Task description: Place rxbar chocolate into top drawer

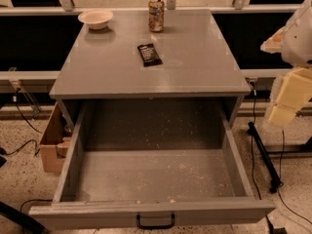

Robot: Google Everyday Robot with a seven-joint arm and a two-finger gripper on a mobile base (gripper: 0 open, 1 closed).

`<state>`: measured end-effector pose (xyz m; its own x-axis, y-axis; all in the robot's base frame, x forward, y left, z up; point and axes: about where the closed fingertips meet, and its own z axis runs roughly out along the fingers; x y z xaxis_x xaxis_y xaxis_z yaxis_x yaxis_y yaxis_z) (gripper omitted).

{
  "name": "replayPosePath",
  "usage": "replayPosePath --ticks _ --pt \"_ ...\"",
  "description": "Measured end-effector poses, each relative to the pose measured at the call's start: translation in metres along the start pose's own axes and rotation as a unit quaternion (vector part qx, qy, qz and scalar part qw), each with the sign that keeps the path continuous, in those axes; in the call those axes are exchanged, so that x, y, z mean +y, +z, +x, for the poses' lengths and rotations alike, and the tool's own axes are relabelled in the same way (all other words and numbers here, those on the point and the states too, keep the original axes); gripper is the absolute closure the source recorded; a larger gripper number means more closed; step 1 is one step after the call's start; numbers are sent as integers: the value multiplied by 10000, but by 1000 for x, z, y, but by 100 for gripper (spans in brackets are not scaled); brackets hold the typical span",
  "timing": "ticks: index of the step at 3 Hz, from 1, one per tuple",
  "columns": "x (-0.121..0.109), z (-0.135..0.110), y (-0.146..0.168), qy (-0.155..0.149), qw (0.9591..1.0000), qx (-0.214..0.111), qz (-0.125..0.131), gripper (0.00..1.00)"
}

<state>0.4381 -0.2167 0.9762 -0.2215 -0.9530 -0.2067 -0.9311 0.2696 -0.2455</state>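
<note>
The rxbar chocolate (149, 54), a flat black-wrapped bar, lies on the grey table top (195, 67) near its middle. The top drawer (146, 209) is pulled wide open below the table, towards the camera. Pale crumbs speckle its floor and a black handle (155, 222) sits on its front. Nothing else lies in the drawer. My arm enters at the right edge, and its pale end, the gripper (285, 104), hangs beside the table's right front corner. It is well to the right of the bar and above the floor, and it holds nothing that I can see.
A brown-gold drink can (156, 14) stands upright at the back of the table top, with a pale bowl (95, 18) to its left. A brown cardboard box (51, 145) sits on the floor to the left of the drawer. Black cables and a stand (263, 155) lie on the floor at the right.
</note>
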Motion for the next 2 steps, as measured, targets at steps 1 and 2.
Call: replayPosePath --ticks 1,2 --pt "0 0 0 0 10000 0 0 0" --pt "-10 -6 6 142 9998 -138 72 0"
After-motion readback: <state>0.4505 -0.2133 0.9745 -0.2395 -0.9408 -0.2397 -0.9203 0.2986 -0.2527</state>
